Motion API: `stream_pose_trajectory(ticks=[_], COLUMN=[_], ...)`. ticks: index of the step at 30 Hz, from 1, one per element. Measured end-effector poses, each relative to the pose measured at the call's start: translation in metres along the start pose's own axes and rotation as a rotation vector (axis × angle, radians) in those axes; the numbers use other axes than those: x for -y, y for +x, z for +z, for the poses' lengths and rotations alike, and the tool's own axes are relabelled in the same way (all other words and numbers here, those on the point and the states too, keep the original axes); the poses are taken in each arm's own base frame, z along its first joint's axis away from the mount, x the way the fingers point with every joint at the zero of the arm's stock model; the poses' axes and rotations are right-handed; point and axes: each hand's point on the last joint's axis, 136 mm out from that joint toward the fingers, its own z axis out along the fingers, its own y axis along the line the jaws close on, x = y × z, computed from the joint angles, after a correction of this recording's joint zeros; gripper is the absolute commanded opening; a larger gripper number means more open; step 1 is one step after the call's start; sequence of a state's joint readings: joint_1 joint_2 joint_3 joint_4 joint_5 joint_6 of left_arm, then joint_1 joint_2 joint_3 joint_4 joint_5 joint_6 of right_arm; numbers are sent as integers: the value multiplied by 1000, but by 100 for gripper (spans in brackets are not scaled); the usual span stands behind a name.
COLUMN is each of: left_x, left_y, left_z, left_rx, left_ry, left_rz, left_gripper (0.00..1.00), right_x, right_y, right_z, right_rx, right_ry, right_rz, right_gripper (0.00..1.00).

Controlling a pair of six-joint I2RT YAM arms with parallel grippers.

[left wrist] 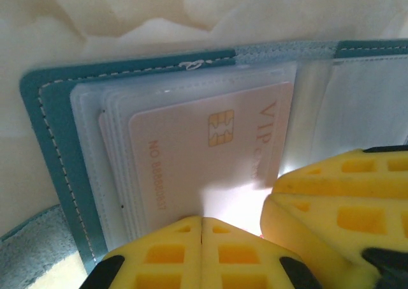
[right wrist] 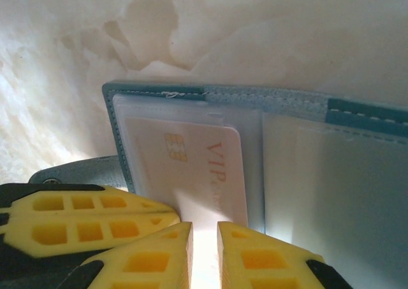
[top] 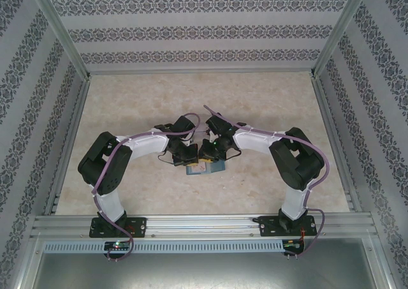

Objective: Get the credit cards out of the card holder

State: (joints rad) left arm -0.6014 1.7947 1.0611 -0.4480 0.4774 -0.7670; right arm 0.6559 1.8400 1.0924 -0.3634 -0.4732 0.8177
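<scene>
The teal card holder [top: 205, 168] lies open on the table between both arms. Its stitched border [left wrist: 48, 129] frames clear stacked pockets. A pale credit card [left wrist: 191, 155] with a gold chip and "VIP" print sits in the left half's front pocket [right wrist: 191, 168]. My left gripper [left wrist: 202, 222] is shut, its tips over the card's middle. My right gripper [right wrist: 204, 228] sits just to the right, jaws a narrow gap apart over the card's middle, nothing visibly clamped. Its yellow fingers [left wrist: 331, 200] crowd against the left one. The holder's right half [right wrist: 344, 187] shows pale pockets.
A grey-blue flap [left wrist: 25, 251] of the holder pokes out from the middle of its left side. The marbled tabletop [top: 204, 97] stretches beyond the holder, bounded by aluminium rails [top: 70, 142] and patterned walls.
</scene>
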Motion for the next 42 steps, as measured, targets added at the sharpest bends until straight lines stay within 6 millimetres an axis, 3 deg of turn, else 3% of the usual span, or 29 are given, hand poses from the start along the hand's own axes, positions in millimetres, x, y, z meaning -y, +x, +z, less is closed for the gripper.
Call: stream_pose_trajectory(ticks=[9, 19, 33, 42], left_x=[0, -1, -2, -3], left_y=[0, 0, -1, -1], left_z=[0, -1, -2, 0], left_rx=[1, 0, 2, -11], left_ry=[-1, -10, -20, -31], left_rz=[0, 4, 6, 15], left_gripper=[0, 7, 6, 4], right_x=[6, 12, 19, 9], right_y=[-2, -3, -3, -6], right_z=[3, 3, -5, -19], right_rx=[-2, 10, 20, 46], right_ry=[16, 45, 105, 73], right_rz=[11, 6, 2, -19], right_gripper=[19, 19, 20, 22])
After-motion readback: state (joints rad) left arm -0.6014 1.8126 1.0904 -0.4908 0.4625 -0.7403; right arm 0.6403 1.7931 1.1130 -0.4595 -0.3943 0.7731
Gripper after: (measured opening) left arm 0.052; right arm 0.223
